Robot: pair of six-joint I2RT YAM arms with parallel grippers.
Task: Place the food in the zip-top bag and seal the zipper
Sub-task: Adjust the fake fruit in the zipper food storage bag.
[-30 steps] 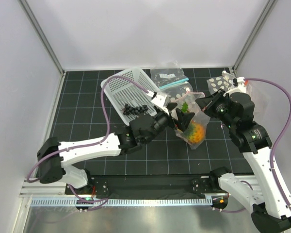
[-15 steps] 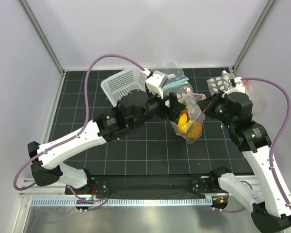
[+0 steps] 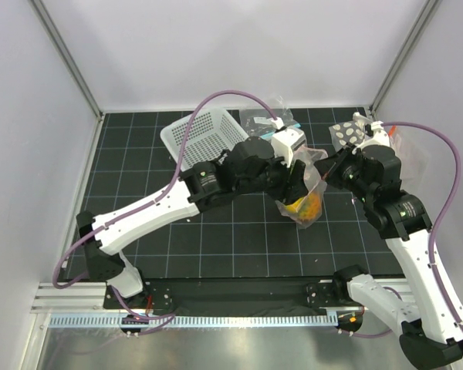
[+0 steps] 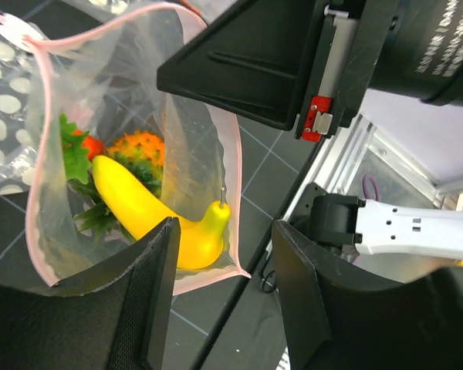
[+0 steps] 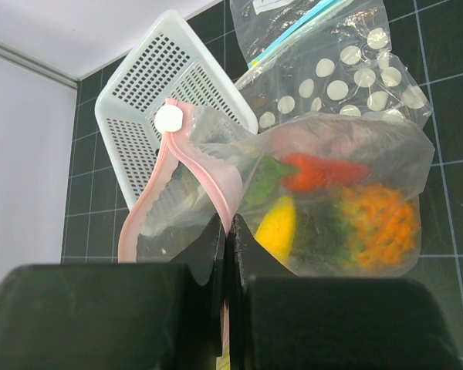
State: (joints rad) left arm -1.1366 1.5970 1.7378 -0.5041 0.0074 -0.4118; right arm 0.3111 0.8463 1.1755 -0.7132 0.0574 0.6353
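Since one second ago the left gripper has turned while staying at about the same place by the bag, and the left gripper [image 4: 225, 254] now looks down into the mouth. The right arm and the bag have almost not changed place.

The clear plastic zip-top bag [image 5: 401, 154] hangs above the black gridded tabletop [image 3: 239, 231]. It is held up by the right gripper [image 5: 225, 231], which is clenched on the thin pink zipper strip [image 5: 158, 193]. Inside lie the yellow toy banana [image 4: 150, 216], the orange toy pineapple [image 4: 135, 150] and the red toy pepper [image 5: 320, 171]. I cannot find the dark grape cluster in any view. It may be hidden behind the left arm, near the white perforated plastic basket [image 3: 204, 135].

The left gripper's jaws stand apart, with a corner of the bag's pink edge in the gap between them. They grasp nothing yet.

I judge that the filling step is nearly done and the sealing step is beginning. The next move probably calls for the left gripper to pinch both pink lips together near one end. It would then slide along the strip while the right gripper keeps it tight. If the grapes are indeed outside, they must go in first.
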